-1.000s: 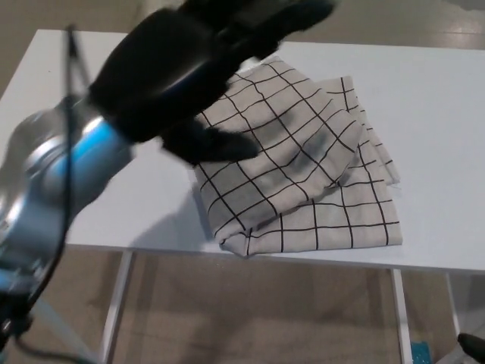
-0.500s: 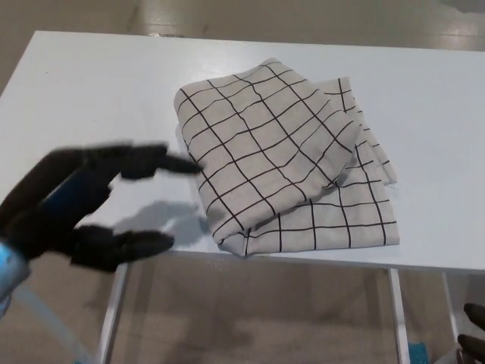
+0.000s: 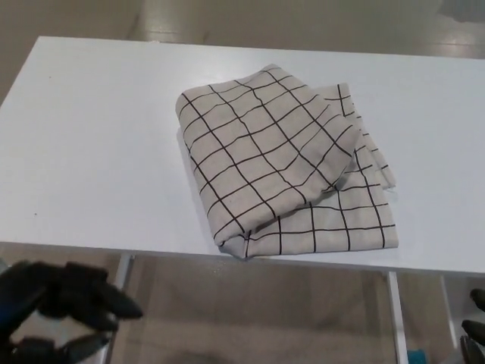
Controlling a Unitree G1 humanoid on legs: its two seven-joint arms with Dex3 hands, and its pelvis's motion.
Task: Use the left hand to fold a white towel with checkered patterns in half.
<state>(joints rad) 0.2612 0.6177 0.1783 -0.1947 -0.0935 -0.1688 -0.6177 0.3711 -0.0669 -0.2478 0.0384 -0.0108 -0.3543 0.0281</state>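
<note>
Since a second ago the left hand (image 3: 57,311) has dropped from over the cloth to below the table's near edge, bottom left. Head view: its black fingers (image 3: 106,299) are partly closed, holding nothing. The white towel with black checkered lines (image 3: 280,171) lies folded, upper layer skewed over the lower, on the white rectangular table (image 3: 91,136), right of centre. The right hand (image 3: 476,330) shows only as a sliver; fingers cannot be told. Risk: the uneven overlap may slump open, since nothing pins it.
</note>
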